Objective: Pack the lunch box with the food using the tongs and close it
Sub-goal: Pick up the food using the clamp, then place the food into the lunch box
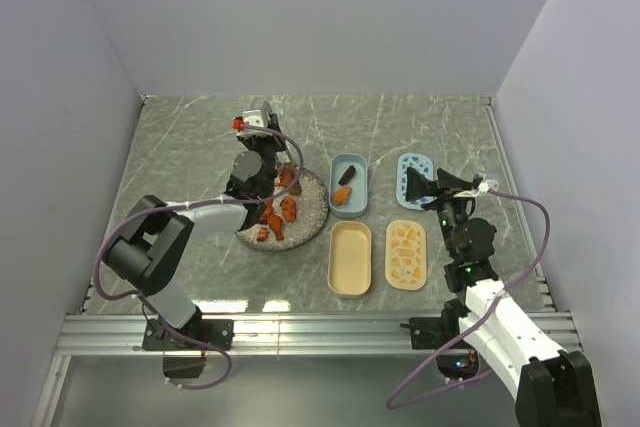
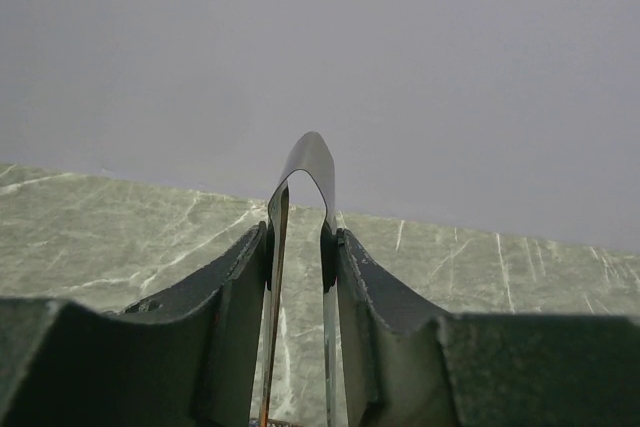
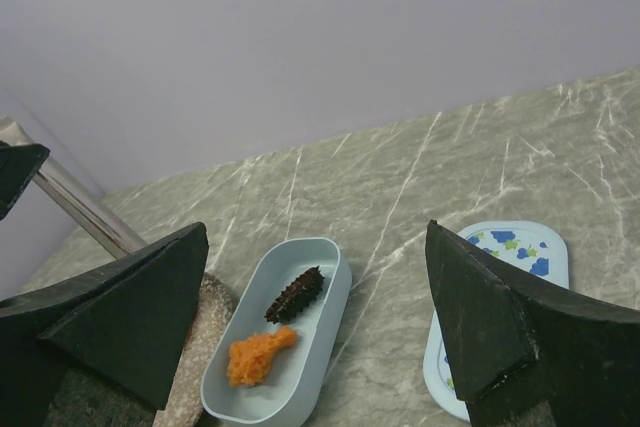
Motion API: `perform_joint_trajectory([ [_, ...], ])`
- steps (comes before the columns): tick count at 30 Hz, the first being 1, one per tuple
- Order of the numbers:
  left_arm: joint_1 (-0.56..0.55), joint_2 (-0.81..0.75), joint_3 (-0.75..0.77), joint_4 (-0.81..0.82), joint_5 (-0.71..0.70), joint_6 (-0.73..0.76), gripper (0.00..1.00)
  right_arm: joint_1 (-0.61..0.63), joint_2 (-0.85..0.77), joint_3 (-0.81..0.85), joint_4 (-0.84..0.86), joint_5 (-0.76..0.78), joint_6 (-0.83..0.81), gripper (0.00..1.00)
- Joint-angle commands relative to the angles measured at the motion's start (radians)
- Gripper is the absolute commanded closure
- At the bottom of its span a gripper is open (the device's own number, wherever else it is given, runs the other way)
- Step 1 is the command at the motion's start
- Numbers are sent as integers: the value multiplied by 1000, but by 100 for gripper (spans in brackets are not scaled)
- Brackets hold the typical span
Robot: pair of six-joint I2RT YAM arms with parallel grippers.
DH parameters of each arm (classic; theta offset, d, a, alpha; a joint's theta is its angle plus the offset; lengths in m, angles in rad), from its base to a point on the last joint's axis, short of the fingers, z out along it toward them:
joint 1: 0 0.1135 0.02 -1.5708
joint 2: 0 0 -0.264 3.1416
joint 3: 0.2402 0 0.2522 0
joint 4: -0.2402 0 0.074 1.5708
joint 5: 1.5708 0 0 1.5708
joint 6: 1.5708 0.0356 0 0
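The left wrist view shows the left gripper [image 2: 298,247] clamping the tongs [image 2: 308,149]; right gripper [image 3: 315,237] gapes, empty. Inside the blue tub [image 3: 320,342]: orange chunk [image 3: 258,357], seven o'clock of dark ridged chunk [image 3: 295,294].

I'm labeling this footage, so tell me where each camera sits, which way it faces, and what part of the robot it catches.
Top external: above and behind the bases, looking down at the table; both arms show.
Left wrist: on the left arm, facing across the table to the back wall; left claw shut on the tongs.
Right wrist: on the right arm, angled down at the blue tub; open right claw frames it.
Shared: top and right wrist both show that tub's orange piece and dark piece.
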Motion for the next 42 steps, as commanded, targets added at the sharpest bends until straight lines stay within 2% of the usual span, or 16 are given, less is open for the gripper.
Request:
perform_joint_trajectory([
  [1, 0, 15, 25, -11, 24, -20, 70, 6, -4, 13, 39, 0, -9, 4],
  [2, -1, 15, 23, -11, 25, -16, 76, 7, -4, 13, 39, -1, -9, 4],
  [5, -1, 5, 16, -11, 33, -10, 83, 7, -2, 13, 39, 2, -9, 4],
  [8, -1, -24, 9, -21, 39, -2, 87, 6, -1, 14, 39, 0, -7, 4],
  [20, -31, -200, -66, -30, 47, 61, 91, 6, -1, 13, 39, -1, -7, 4],
  [28, -103, -261, -69, -54, 51, 87, 91, 7, 1, 14, 39, -1, -7, 4],
  [34, -196, -203, 41, -108, 108, 127, 91, 7, -7, 13, 33, -1, -6, 4],
  [42, -302, -36, 222, -128, 134, 164, 91, 7, -25, 8, 29, -1, -4, 4],
])
